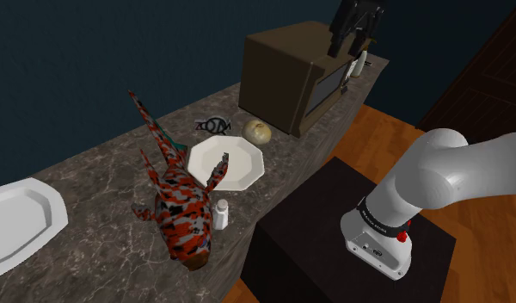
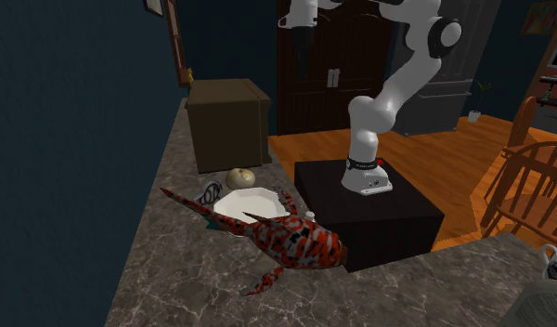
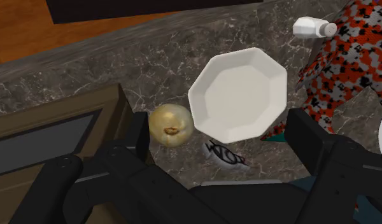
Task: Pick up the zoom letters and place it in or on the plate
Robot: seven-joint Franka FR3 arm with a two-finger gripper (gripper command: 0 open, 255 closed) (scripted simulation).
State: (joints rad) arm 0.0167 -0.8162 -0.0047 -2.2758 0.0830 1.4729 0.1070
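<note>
The zoom letters are a small black-and-white wiry piece lying flat on the dark marbled counter, just beyond the white octagonal plate. From the hand I see the letters touching the plate's rim, next to a yellowish onion-like ball. My gripper hangs high over the brown box, far above the counter. Its two black fingers stand wide apart, open and holding nothing. From the second exterior view the letters lie beside the plate, well below the gripper.
A big red, black and grey patterned fish-like toy lies against the plate's near side. A small white bottle stands by it. A brown box with a window stands at the counter's end, and another white plate at the far left.
</note>
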